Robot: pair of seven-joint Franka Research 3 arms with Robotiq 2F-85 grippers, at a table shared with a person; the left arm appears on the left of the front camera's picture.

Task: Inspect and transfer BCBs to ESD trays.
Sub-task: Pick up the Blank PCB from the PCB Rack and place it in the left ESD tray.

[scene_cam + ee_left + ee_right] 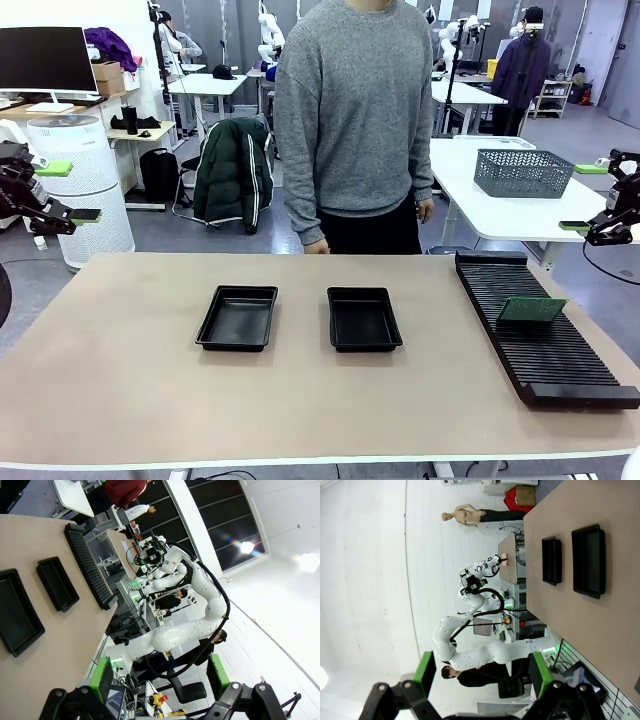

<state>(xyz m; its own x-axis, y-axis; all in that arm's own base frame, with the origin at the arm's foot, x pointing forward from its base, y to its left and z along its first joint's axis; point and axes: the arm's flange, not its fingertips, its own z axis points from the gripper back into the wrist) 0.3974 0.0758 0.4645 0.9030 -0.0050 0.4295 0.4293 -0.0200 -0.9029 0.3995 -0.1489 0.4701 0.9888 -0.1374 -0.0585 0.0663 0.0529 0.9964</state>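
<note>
Evidently the job is at its very start. Nearest the robot, the left gripper [70, 191] and the right gripper [582, 198] hang raised off either side of the table [120, 400]. Each has its jaws spread wide with nothing between them, and the left wrist view shows its green pads [102, 676] well apart on air. Farther in, the left ESD tray [238, 318] and the right ESD tray [364, 319] lie side by side mid-table, both bare, long axes running away from the robot. To the right, the long slotted rack [560, 365] carries one BCB [532, 309]. It stands on its long edge in a slot, long axis across the rack, green face toward the robot, leaning back a little. Beyond the far edge a person [352, 120] stands with arms down. By my judgement, every inspection and transfer remains to be done.
</note>
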